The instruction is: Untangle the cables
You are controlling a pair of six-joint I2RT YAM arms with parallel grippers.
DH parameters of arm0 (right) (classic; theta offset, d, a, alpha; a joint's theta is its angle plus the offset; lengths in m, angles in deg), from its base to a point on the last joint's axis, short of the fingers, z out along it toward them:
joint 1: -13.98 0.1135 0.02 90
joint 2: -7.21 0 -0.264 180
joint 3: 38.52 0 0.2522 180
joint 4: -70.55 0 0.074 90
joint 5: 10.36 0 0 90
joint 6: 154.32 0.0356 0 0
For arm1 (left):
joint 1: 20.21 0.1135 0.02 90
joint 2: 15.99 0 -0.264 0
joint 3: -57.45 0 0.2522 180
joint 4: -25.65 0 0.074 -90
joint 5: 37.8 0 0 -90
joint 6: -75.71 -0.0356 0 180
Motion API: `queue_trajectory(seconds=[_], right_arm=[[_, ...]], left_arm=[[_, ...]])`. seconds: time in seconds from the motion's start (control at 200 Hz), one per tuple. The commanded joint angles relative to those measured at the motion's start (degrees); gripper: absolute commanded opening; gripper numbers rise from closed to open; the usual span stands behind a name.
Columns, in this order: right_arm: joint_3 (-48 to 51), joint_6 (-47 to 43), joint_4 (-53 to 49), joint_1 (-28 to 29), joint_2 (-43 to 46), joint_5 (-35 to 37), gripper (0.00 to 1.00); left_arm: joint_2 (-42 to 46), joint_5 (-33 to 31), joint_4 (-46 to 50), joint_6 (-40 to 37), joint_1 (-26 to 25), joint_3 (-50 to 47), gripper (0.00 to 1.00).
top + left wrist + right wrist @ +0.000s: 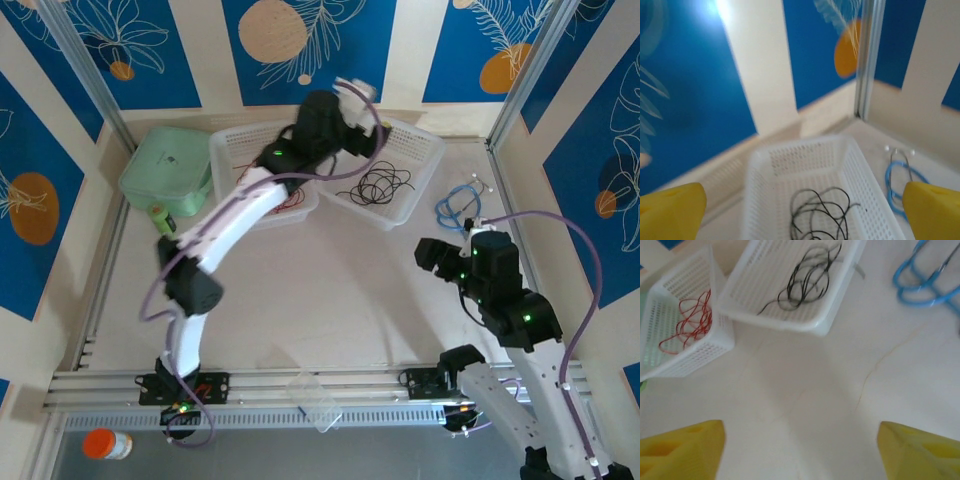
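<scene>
A black cable (375, 185) lies coiled in the right white basket (425, 150). The red cable (687, 322) lies bunched in the left white basket (690, 362); from above my left arm hides most of it. My left gripper (352, 100) is raised over the baskets near the back wall, open, with nothing between its yellow fingers. Its wrist view looks down on the black cable (822, 212) in its basket (757, 170). My right gripper (437, 258) hovers open over bare table, well short of the baskets; its yellow fingertips (685, 447) stand wide apart, the black cable (807, 277) far ahead.
A light-blue stethoscope lies on the table right of the baskets. A green lidded box (165, 165) stands at the back left. A clear plastic piece (318, 400) rests on the front rail, and an orange-capped bottle (105, 443) sits below it at the left.
</scene>
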Motion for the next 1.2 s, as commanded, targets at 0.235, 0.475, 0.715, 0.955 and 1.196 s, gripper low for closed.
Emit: queue_trajectory(seconds=[0.235,0.475,0.715,0.955,1.196], right_arm=[[22.5,-21.8,39.3,-5.4,-0.8,1.7,0.90],[35.5,-20.0,61.0,-13.1,-10.7,-3.6,0.90],[43.0,-21.8,80.8,-15.8,-20.1,-6.8,0.90],[42.6,-23.0,97.9,-17.9,-33.3,-13.3,0.90],[33.4,-22.2,101.0,-18.7,-52.0,-21.6,0.88]], left_arm=[[49.9,-25.1,-17.8,-6.2,6.4,-58.6,1.00],[63.3,-32.3,-23.4,-2.8,18.1,-87.5,1.00],[45.7,-27.5,-55.2,2.0,26.1,-106.6,1.00],[27.6,-18.0,-77.0,-2.3,31.0,-107.9,1.00],[22.8,-0.9,-72.1,-0.8,36.5,-104.0,1.00]])
